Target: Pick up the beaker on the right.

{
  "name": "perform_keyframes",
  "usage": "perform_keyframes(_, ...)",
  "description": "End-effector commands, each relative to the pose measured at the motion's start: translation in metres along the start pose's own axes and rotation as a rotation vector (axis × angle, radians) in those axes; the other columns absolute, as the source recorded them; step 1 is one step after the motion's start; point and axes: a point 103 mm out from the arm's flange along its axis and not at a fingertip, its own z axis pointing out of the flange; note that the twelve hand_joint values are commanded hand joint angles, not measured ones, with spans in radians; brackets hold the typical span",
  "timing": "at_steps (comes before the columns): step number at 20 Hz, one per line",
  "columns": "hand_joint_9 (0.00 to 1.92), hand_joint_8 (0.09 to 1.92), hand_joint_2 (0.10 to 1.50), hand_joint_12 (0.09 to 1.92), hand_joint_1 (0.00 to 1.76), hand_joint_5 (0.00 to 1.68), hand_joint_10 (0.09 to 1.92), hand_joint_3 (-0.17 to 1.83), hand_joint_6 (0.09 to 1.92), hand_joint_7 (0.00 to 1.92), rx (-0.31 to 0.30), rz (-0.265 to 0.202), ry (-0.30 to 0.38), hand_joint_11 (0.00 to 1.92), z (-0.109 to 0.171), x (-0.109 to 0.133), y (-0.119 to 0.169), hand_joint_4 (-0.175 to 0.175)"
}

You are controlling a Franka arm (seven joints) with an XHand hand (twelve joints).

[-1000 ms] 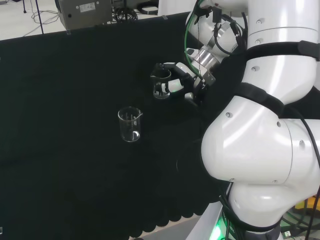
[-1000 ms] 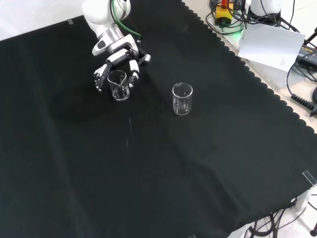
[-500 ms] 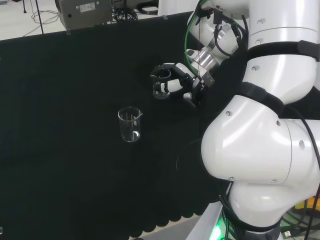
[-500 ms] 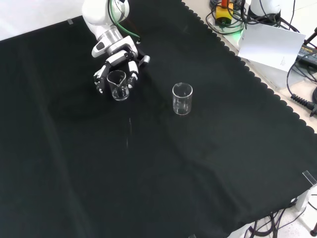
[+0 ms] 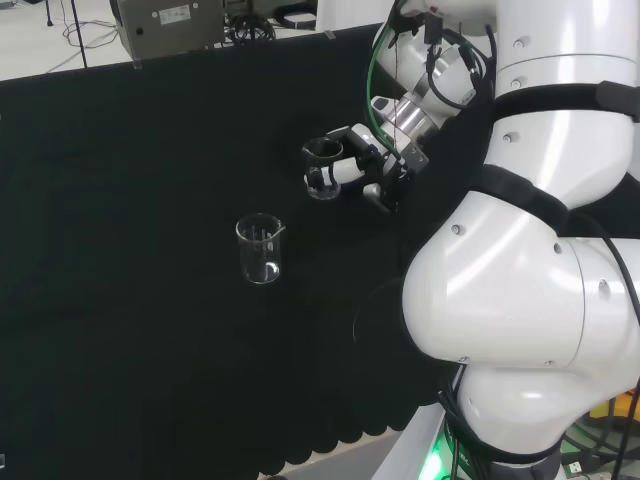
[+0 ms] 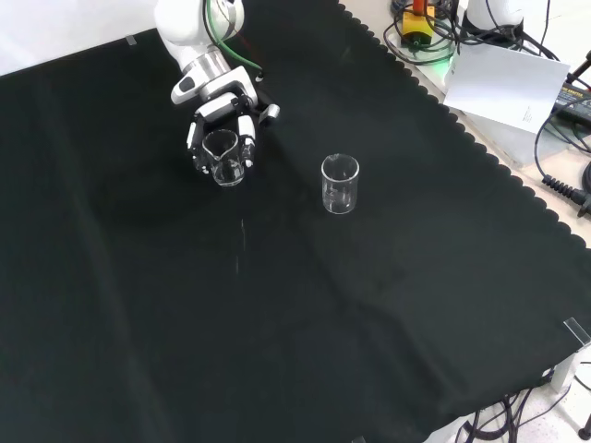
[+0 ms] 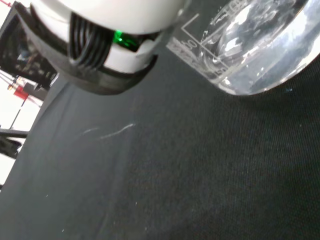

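Two clear glass beakers are on the black cloth. The hand (image 5: 365, 165) is curled round one beaker (image 5: 321, 168), beside the arm's links in the head view. In the front view this beaker (image 6: 224, 158) is at the upper left, with the hand (image 6: 220, 109) above it and fingers (image 6: 247, 140) against both its sides. The wrist view has the beaker's thick base (image 7: 260, 55) close up, just over the cloth, next to a white and black part of the hand (image 7: 107, 47). The other beaker (image 5: 260, 249) (image 6: 339, 184) stands upright and apart, untouched.
The cloth's scalloped edge (image 6: 480, 152) runs down the front view's right, with cables and a paper sheet (image 6: 506, 83) beyond it. The arm's big white links (image 5: 520, 280) rise at the head view's right. A grey box (image 5: 170, 25) sits beyond the cloth's far edge.
The fingers have drawn in from a loose spread to lie against the beaker's sides. The beaker has shifted slightly with the hand. The other beaker has not moved.
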Motion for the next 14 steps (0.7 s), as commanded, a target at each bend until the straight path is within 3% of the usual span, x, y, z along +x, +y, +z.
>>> perform_keyframes(1, 1.44, 0.42, 0.63, 0.77, 1.43, 1.31, 0.22, 0.60, 0.58, 1.46, -0.162, -0.046, -0.094, 1.14, -0.024, 0.018, -0.003, -0.172)
perform_keyframes(4, 1.54, 0.37, 0.56, 0.74, 1.44, 1.35, 0.09, 0.69, 0.52, 1.51, -0.160, -0.095, -0.121, 1.18, -0.038, 0.029, -0.003, -0.175)
perform_keyframes(11, 1.63, 0.36, 0.52, 0.72, 1.45, 1.34, 0.09, 0.76, 0.50, 1.52, -0.086, -0.178, -0.183, 1.23, -0.058, 0.051, -0.011, -0.175)
perform_keyframes(14, 1.58, 0.40, 0.71, 0.69, 1.43, 1.37, 0.09, 0.43, 0.37, 1.40, -0.043, -0.196, -0.216, 1.25, -0.063, 0.062, -0.020, -0.175)
